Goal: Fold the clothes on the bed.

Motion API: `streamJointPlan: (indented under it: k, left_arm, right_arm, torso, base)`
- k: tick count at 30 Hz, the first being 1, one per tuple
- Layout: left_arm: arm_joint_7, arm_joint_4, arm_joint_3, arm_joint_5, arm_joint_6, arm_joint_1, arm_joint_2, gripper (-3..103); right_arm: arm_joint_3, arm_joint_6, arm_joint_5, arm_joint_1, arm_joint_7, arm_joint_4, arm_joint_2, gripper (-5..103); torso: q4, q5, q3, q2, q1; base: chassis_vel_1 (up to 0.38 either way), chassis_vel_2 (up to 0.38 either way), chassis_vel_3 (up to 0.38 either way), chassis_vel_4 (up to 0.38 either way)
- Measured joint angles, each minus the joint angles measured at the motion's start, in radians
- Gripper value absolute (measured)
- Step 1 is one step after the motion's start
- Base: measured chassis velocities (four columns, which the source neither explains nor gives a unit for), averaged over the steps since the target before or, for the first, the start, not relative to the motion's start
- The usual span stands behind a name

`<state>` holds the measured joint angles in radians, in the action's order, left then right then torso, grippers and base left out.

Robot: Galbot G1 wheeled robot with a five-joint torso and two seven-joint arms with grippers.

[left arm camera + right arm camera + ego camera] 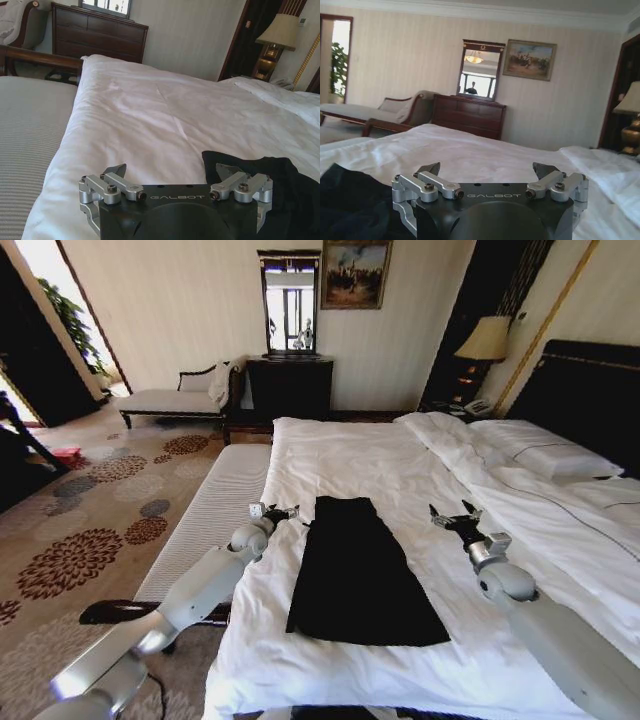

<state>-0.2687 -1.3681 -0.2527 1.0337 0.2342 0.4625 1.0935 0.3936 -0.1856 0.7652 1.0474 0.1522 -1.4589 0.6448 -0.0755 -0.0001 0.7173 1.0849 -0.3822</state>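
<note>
This is a furnished bedroom, much like a hotel room. A large bed (400,455) with white sheets and pillows (545,452) fills it, beside a bedside lamp (486,340). A dark wooden dresser (290,387) with a mirror (290,305), a framed painting (354,273), a chaise (180,397) and patterned carpet (90,520) complete it.

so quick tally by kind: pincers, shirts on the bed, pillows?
Pincers: 2, the left pincer and the right pincer, both open
Black shirt on the bed: 1
Pillows: 2
Total: 5

The bed (380,455) runs past the head view's lower edge.
</note>
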Motion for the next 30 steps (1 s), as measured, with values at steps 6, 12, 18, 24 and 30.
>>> streamJointPlan:
  k: [6,12,18,24,30]
  left_arm:
    - [0.053,0.056,-0.025,0.046,0.000,-0.039,0.032,100]
    - [0.106,0.132,-0.051,0.110,0.019,-0.099,0.085,100]
    - [0.170,0.292,-0.075,0.151,0.028,-0.182,0.189,100]
    - [0.231,0.436,-0.088,0.170,0.028,-0.235,0.302,100]
    - [0.257,0.525,-0.090,0.111,0.019,-0.246,0.337,100]
  right_arm:
    - [-0.106,0.168,0.311,-0.112,0.283,0.068,-0.057,100]
    - [-0.316,0.310,0.504,-0.367,0.367,0.158,-0.043,100]
    - [-0.507,0.368,0.551,-0.546,0.410,0.295,0.002,100]
    - [-0.563,0.392,0.546,-0.602,0.451,0.426,0.033,100]
    - [-0.591,0.390,0.500,-0.626,0.456,0.492,0.049,100]
  torso:
    - [0.0000,-0.0001,0.000,0.000,0.000]
    - [0.0005,-0.0002,0.000,0.000,0.000]
    - [0.0013,0.0001,0.000,0.000,0.000]
    - [-0.0013,0.0004,0.000,0.000,0.000]
    - [-0.0001,0.0003,0.000,0.000,0.000]
  base:
    - [0.000,0.000,0.000,0.000]
    - [0.000,0.000,0.000,0.000]
    - [0.000,0.000,0.000,0.000]
    - [0.000,0.000,0.000,0.000]
    - [0.000,0.000,0.000,0.000]
